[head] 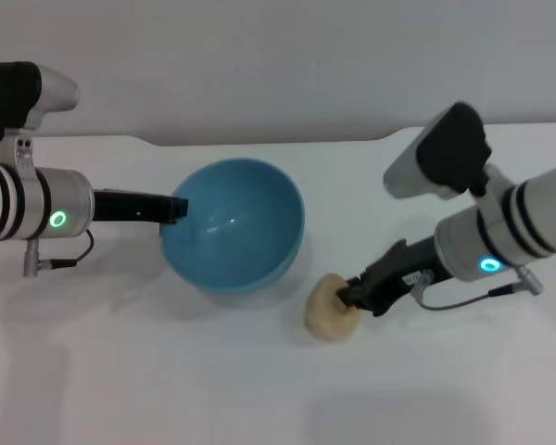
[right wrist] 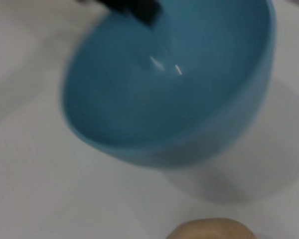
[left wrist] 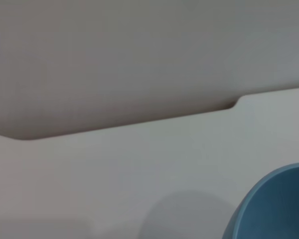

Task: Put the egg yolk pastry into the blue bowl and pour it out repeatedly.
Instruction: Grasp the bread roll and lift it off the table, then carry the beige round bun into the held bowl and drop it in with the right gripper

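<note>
The blue bowl (head: 233,227) sits mid-table, tipped so its empty glossy inside faces the right arm. My left gripper (head: 173,209) is shut on the bowl's left rim. In the right wrist view the bowl (right wrist: 169,89) fills the upper middle of the frame, with the left gripper's dark fingers (right wrist: 134,6) on its far edge. An edge of the bowl (left wrist: 274,204) shows in the left wrist view. The egg yolk pastry (head: 327,310), pale and lumpy, is just right of the bowl at table level. My right gripper (head: 349,297) is shut on the pastry's right side. The pastry (right wrist: 209,230) shows partly in the right wrist view.
The white table (head: 148,371) stretches around the bowl, with its back edge against a grey wall (head: 278,65). A step in that back edge (left wrist: 236,102) shows in the left wrist view.
</note>
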